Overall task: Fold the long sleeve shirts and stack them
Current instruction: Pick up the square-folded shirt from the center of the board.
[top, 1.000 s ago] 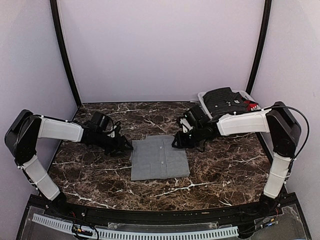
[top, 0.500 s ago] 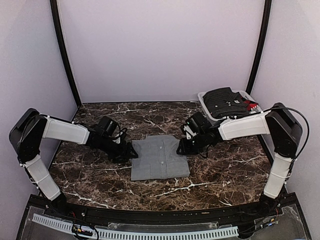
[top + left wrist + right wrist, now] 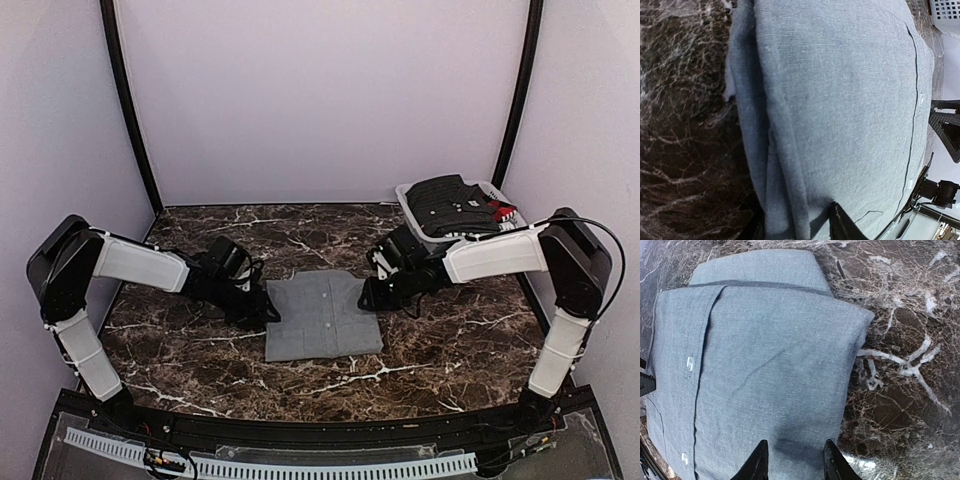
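Observation:
A grey button-front shirt [image 3: 322,316] lies folded into a flat rectangle on the marble table [image 3: 200,350]. My left gripper [image 3: 268,312] is open at the shirt's left edge. In the left wrist view [image 3: 797,230] its fingers straddle the layered folded edge of the shirt [image 3: 840,100], one finger on top of the cloth [image 3: 840,225]. My right gripper [image 3: 368,297] is open at the shirt's far right edge. In the right wrist view [image 3: 795,465] both fingertips rest over the shirt [image 3: 755,365] near that edge, with nothing held.
A white basket [image 3: 408,200] stands at the back right with dark folded clothing [image 3: 450,200] and something red [image 3: 506,212] in it. The enclosure's walls and black posts ring the table.
Both grippers have moved to the shirt's edges, the left one to the right and the right one down and right. The shirt has shifted only slightly.

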Available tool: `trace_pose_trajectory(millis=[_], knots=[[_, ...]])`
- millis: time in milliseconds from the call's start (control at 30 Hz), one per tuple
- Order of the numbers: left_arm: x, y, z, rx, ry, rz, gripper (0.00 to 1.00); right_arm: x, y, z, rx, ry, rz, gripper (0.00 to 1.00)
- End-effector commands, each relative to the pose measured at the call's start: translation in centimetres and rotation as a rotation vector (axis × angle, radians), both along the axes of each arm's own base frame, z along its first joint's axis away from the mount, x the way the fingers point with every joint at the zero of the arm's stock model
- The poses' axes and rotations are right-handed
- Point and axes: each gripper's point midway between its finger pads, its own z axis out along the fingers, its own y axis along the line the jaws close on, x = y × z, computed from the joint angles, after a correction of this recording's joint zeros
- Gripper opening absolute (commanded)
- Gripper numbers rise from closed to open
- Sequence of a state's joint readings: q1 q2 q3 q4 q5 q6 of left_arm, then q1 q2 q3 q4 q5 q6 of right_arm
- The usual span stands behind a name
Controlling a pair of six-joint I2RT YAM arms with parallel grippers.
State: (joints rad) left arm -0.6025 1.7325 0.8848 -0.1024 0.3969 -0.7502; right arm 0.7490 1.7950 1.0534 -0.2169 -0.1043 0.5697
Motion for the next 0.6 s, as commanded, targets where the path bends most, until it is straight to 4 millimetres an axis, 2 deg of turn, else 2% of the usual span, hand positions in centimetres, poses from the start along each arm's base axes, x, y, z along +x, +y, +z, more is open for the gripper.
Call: trace_pose_trajectory(millis=[0,300,367,533,567], knots=[[-2.0,1.4,-3.6,0.092,0.106,0.04,0.36,0.6,0.1,1.6,0.032,-0.052,-0.021,0.35],[-1.6,-0.8,-3.0,-0.042,0.121,0.069,0.27,0.4,-0.1,1.3,0.026,-0.05,-0.023,0.35],[-1.4,-1.2,-2.9,-0.063,0.125,0.076,0.22,0.5,-0.2,1.3,0.025,-0.052,-0.025,0.35],[-1.0,-1.4,-2.6,-0.074,0.119,0.095,0.02,0.4,-0.3,0.9,0.02,-0.045,-0.026,0.35],[-0.8,-1.2,-2.4,-0.068,0.107,0.102,0.01,0.3,-0.3,1.0,0.021,-0.046,-0.026,0.35]])
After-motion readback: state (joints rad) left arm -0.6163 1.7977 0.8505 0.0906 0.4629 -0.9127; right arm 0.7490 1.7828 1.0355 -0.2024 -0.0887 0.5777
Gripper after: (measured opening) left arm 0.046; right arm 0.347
